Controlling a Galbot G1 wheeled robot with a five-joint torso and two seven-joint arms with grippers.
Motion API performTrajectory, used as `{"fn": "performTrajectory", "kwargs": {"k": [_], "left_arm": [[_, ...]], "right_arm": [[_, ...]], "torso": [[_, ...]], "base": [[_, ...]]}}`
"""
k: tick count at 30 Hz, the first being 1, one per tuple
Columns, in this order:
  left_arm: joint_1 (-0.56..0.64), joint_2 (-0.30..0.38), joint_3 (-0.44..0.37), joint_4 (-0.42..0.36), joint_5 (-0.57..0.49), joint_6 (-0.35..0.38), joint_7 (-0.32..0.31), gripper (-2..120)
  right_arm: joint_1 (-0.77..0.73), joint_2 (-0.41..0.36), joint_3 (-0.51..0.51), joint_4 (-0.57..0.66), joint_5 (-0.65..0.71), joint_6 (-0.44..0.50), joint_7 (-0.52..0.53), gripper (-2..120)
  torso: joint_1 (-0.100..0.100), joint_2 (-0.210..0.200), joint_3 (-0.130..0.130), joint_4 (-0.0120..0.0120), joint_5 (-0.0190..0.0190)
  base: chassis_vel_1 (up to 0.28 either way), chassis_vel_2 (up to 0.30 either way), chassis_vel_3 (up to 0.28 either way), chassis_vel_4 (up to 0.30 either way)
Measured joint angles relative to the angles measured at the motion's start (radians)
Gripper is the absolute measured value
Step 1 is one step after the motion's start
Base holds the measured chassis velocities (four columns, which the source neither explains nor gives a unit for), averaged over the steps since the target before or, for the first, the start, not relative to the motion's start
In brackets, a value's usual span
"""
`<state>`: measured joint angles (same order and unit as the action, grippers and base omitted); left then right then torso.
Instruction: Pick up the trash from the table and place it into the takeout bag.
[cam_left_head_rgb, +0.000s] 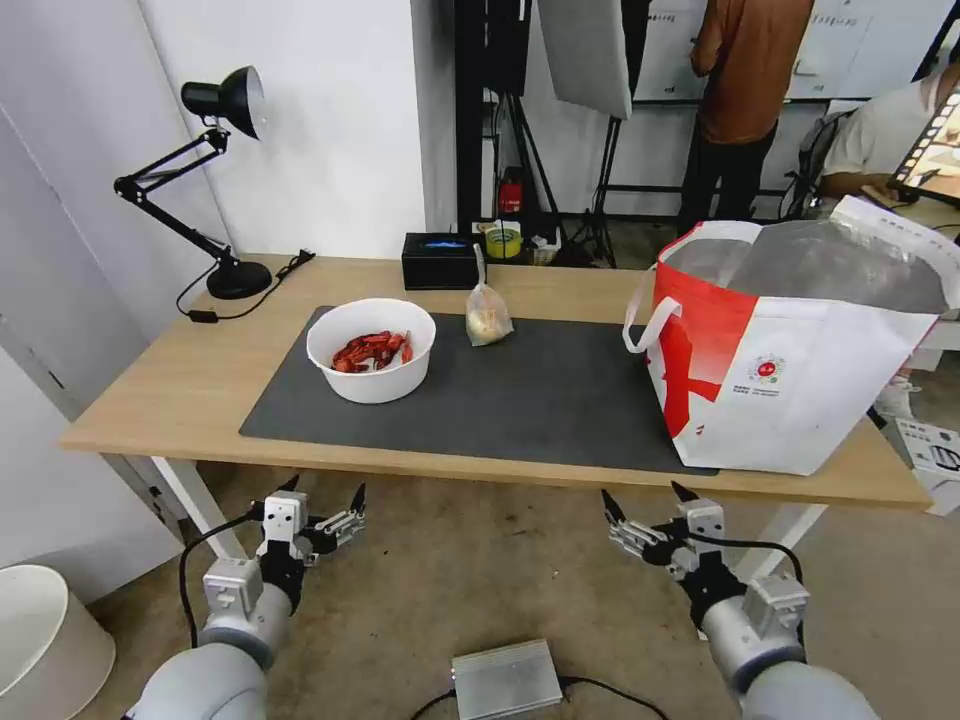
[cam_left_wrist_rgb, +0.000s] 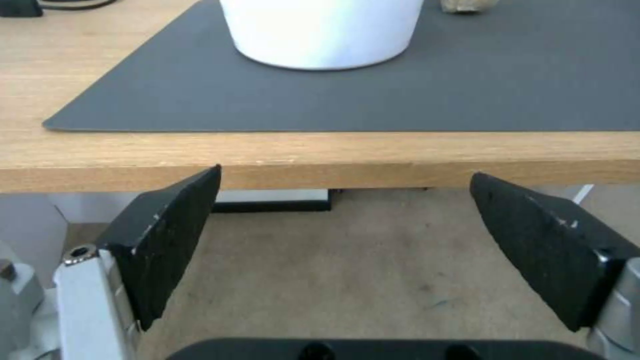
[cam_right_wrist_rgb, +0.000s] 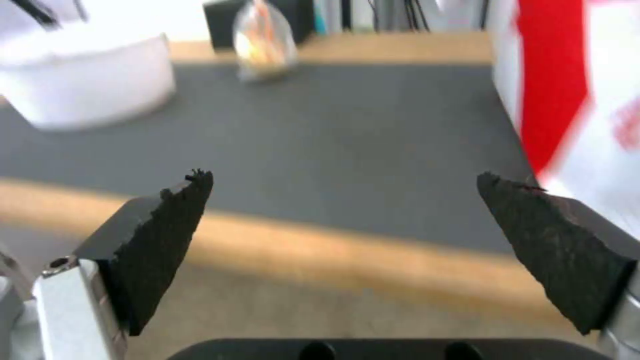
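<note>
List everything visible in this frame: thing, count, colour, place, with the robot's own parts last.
Bowl of crayfish shells: 1, white with red shells, mat's left part.
Knotted bag: 1, clear, mat's far edge.
Takeout bag: 1, white and red, table's right end, open.
Mat: 1, dark grey, on the table.
Black box: 1, table's far edge.
Desk lamp: 1, black, far left corner.
Left gripper: open, below the table's near edge.
Right gripper: open, likewise.

Studio: softbox (cam_left_head_rgb: 585, 50), light stands (cam_left_head_rgb: 520, 150)
</note>
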<state>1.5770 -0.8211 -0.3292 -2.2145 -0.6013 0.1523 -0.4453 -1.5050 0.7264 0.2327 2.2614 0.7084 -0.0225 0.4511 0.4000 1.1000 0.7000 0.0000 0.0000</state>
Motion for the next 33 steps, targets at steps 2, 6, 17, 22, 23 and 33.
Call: {"fn": "performTrajectory", "kwargs": {"k": [2, 6, 17, 22, 23, 33], "left_arm": [[-0.007, 0.002, 0.005, 0.003, -0.003, 0.001, -0.001, 100], [-0.016, -0.002, 0.018, 0.008, -0.004, 0.004, -0.011, 100], [-0.019, -0.008, 0.024, 0.021, -0.005, 0.005, -0.018, 100], [-0.012, -0.013, 0.018, 0.029, -0.006, 0.004, -0.018, 100], [-0.012, -0.013, 0.018, 0.029, -0.006, 0.004, -0.018, 100], [-0.013, -0.015, 0.011, 0.034, -0.011, 0.004, -0.018, 100]], "right_arm": [[0.072, -0.002, -0.009, -0.021, 0.033, 0.024, -0.033, 100], [0.168, -0.009, -0.031, -0.059, 0.089, 0.043, -0.086, 100], [0.7, 0.019, -0.338, -0.303, 0.241, 0.019, -0.128, 100], [0.914, 0.089, -0.476, -0.447, 0.273, 0.0, -0.108, 100], [0.914, 0.089, -0.476, -0.447, 0.273, 0.0, -0.108, 100], [1.188, 0.252, -0.642, -0.746, 0.318, -0.067, -0.106, 100]], "torso": [[0.0, 0.0, 0.0, 0.0003, 0.0], [0.0, 0.0, 0.0, -0.0001, -0.0002], [0.0, 0.0, 0.0, 0.0, -0.0002], [0.0, 0.0, 0.0, 0.0003, -0.0004], [0.0, 0.0, 0.0, 0.0003, -0.0004], [0.0, 0.0, 0.0, 0.0, -0.0002]], "base": [[0.0, 0.0, 0.0, 0.0], [0.0, 0.0, 0.0, 0.0], [0.0, 0.0, 0.0, 0.0], [0.0, 0.0, 0.0, 0.0], [0.0, 0.0, 0.0, 0.0], [0.0, 0.0, 0.0, 0.0]]}}
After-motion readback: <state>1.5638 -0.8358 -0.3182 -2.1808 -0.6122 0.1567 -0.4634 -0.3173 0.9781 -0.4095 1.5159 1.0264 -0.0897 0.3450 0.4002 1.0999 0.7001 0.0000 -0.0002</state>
